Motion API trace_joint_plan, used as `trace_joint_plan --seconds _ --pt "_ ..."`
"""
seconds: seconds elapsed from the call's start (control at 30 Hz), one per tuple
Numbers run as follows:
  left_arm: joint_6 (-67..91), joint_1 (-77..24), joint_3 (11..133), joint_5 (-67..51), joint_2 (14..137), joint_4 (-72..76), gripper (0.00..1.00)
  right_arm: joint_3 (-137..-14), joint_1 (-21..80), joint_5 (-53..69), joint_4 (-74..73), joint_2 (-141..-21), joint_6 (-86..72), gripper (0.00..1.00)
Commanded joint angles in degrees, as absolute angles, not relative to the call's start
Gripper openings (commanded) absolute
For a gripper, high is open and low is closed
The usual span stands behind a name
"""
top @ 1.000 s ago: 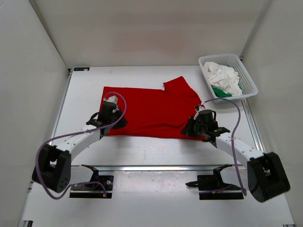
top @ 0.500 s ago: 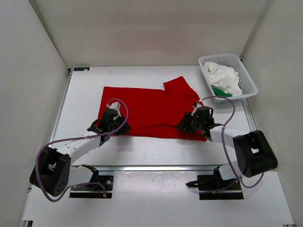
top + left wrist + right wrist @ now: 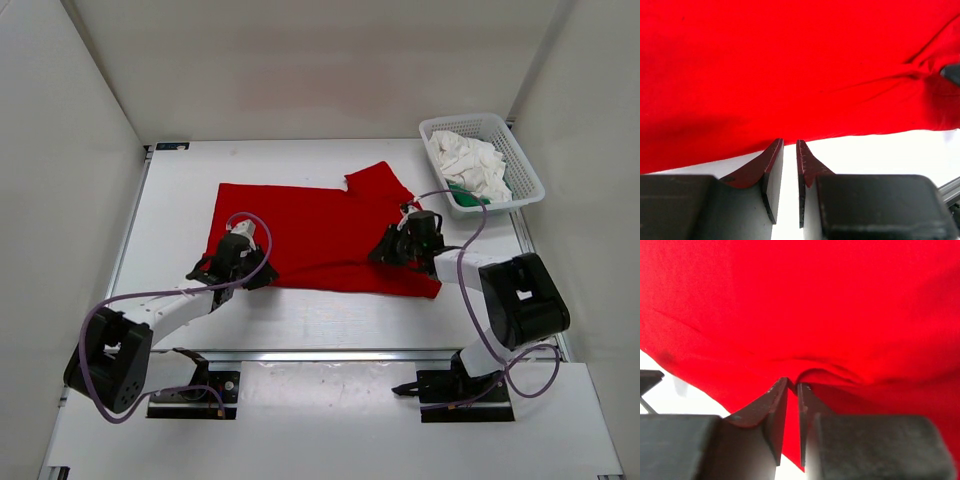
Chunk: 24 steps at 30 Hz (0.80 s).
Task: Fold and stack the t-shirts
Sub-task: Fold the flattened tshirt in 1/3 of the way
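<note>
The red shirt point(image 3: 790, 65) fills the far part, creased at the right, above the white table point(image 3: 875, 155). The left gripper point(image 3: 788, 145) has its tips at the near hem, a narrow slit apart.

You'll see your left arm point(image 3: 178, 299) and right arm point(image 3: 455, 266) built of white link shells between blocky black joint housings, each trailing a looping lilac cable point(image 3: 267, 242), while the left claw point(image 3: 790, 142) and right claw point(image 3: 792, 382) end in dark, wedge-shaped fingers point(image 3: 771, 170) with flat inner faces.
</note>
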<state>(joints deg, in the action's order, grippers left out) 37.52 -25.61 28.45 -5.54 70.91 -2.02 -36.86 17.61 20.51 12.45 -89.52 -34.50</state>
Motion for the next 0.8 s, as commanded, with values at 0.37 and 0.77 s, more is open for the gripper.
trace_joint_plan --seconds 0.37,0.77 --pt "38.85 -24.26 28.92 -8.70 71.46 -1.05 0.28 -62.93 15.73 29.00 3.16 -103.54 -38.05 0.28" --pt "37.00 -24.34 30.23 -6.51 68.56 -3.08 0.30 -42.11 20.47 10.39 -1.50 -79.31 -31.11 0.32"
